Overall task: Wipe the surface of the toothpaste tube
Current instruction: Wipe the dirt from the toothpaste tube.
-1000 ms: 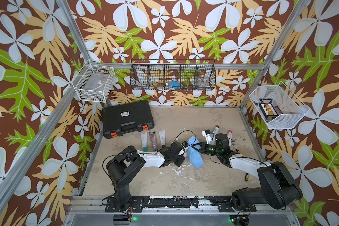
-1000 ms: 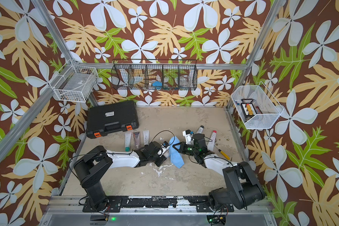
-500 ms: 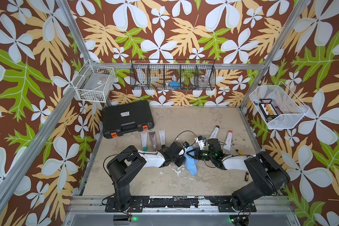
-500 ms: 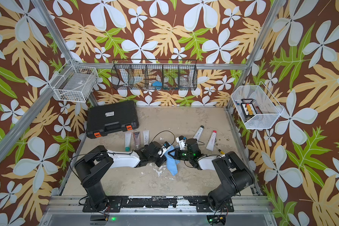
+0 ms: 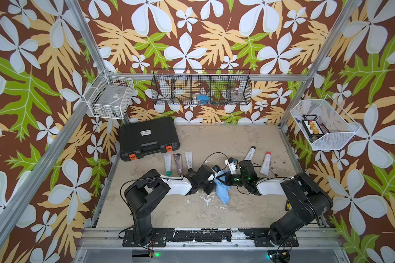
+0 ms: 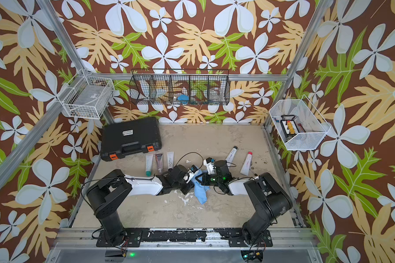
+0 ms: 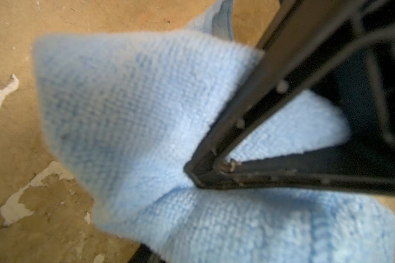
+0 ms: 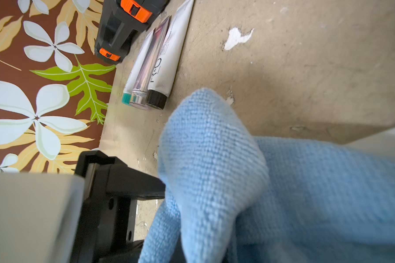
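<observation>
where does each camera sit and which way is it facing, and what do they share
Top views: high at the front, looking down at the table; left arm and right arm show whole.
Left wrist: on the left arm, close above the blue cloth; the right gripper shows, shut on it.
Right wrist: on the right arm, facing three tubes and the black case; the left arm's end shows.
Shared: all see the cloth.

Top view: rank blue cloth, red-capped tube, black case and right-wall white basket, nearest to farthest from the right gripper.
1. blue cloth, pinched in the right gripper.
2. red-capped tube, on the table, toward the right.
3. black case, back left.
4. white basket, hung on the right wall.
</observation>
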`<move>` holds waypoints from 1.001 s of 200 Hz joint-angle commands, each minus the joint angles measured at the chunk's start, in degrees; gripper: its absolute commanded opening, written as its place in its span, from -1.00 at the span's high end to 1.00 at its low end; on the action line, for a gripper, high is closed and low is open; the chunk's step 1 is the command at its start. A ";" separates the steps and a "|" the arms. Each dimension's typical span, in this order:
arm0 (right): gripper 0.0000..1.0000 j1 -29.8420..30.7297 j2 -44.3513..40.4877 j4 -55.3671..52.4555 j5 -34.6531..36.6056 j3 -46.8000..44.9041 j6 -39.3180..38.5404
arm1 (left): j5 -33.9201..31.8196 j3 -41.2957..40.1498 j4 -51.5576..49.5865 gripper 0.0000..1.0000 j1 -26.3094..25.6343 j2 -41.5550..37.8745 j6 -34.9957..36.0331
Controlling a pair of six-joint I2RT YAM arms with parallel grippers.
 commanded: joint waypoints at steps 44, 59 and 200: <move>1.00 -0.40 -1.08 -12.08 11.44 4.01 -9.80 | 1.49 -0.59 0.68 0.31 0.06 -0.92 0.93; 1.00 -1.30 -1.66 -13.75 13.23 4.65 -11.02 | 1.49 -0.59 0.66 0.31 0.06 -0.85 0.97; 1.00 -1.28 -2.51 -12.43 11.58 3.36 -8.62 | 0.98 -0.33 1.05 0.31 0.06 -0.54 0.93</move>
